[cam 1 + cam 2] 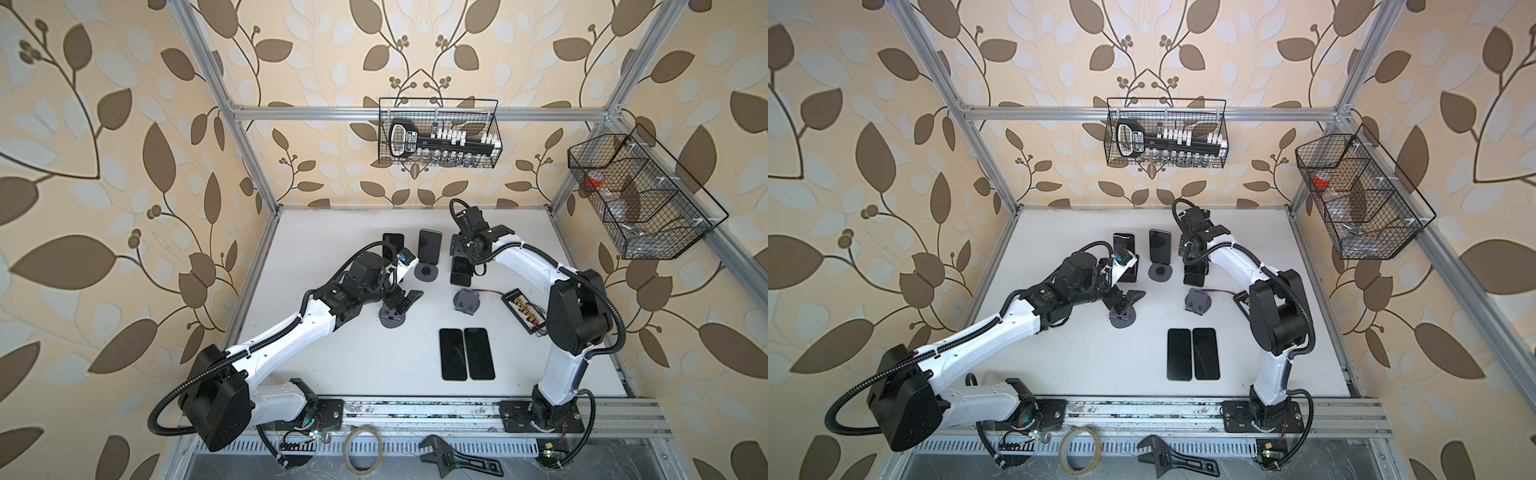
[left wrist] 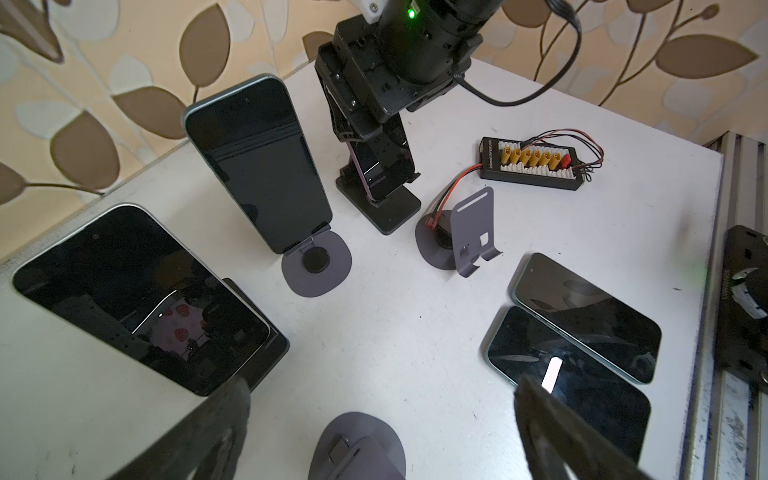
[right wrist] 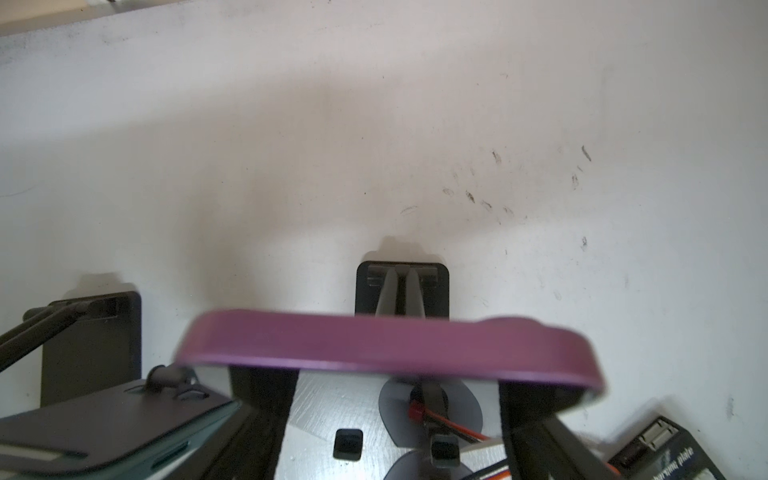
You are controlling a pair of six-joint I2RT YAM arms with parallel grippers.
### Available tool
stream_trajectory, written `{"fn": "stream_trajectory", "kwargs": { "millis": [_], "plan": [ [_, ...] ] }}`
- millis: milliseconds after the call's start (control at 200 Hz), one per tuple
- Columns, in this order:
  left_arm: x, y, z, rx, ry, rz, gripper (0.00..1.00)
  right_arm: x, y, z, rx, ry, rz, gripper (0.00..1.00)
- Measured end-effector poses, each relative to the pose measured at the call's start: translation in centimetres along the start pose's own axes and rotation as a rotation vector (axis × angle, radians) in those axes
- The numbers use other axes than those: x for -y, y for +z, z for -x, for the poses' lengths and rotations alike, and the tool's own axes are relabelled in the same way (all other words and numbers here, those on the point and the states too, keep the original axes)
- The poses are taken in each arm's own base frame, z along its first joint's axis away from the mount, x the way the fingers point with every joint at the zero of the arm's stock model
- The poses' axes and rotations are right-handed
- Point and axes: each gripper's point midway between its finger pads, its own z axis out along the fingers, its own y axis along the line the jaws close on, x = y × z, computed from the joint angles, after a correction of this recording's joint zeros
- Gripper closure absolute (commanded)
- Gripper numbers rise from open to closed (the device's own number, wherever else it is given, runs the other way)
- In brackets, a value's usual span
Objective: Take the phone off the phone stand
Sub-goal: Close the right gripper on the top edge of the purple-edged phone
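Both right gripper (image 2: 367, 114) fingers pinch the phone (image 3: 386, 345) by its side edges. Phone leans on the black stand (image 2: 395, 214) near the back of the table (image 1: 332, 249); seating in the lip is unclear. Left gripper (image 2: 384, 384) jaws are spread wide over a grey stand (image 2: 357, 449).

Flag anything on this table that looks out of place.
A charging board with loose wires lies beside an empty grey stand, its red plug resting on that stand's base; it is unrelated clutter. A wrench and tape ring lie out front.
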Motion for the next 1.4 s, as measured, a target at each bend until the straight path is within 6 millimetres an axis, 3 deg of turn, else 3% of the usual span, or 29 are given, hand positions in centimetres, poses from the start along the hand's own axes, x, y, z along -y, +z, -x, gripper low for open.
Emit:
{"fn": "stream_trajectory", "kwargs": {
  "millis": [1400],
  "plan": [
    [-0.01,0.00,-0.01,0.000,0.001,0.001,0.01,-0.21,0.53,-0.46,-0.021,-0.009,0.009,0.29]
  ]
}}
